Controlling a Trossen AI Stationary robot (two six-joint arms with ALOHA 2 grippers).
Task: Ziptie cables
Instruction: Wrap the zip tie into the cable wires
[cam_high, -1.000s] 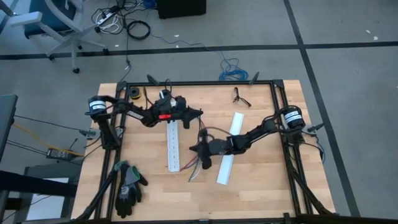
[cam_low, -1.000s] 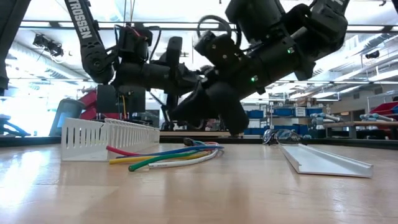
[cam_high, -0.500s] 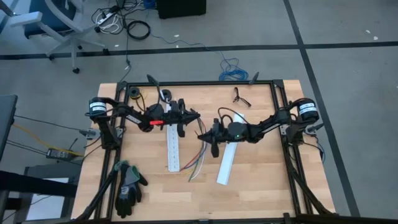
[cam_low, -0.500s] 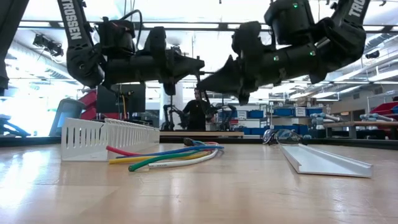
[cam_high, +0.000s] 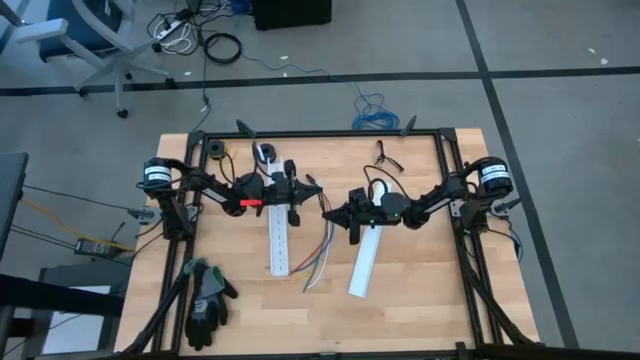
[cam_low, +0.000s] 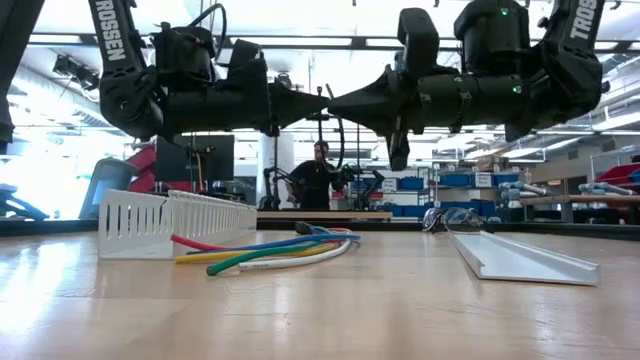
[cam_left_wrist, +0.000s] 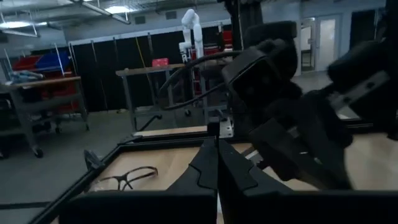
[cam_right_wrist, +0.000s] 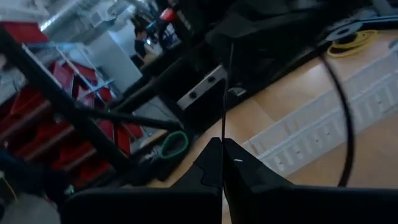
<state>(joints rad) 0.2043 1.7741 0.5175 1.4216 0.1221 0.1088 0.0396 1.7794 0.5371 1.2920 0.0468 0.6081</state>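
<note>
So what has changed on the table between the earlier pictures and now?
The right gripper rose from low beside the cables and swung level, so its tip now faces the left gripper in the air, tips nearly meeting. The left gripper drew back slightly. Both sets of jaws are shut, the right on a thin dark strip. The cables, the white strips and the gloves stayed put.

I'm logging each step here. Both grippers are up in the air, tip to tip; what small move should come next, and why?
Probably keep both arms up and bring the tips together to take or adjust the strip. The left gripper and right gripper meet shut, high above the wooden table; a thin dark strip seems pinched in the right one, and the cables lie unbound.
</note>
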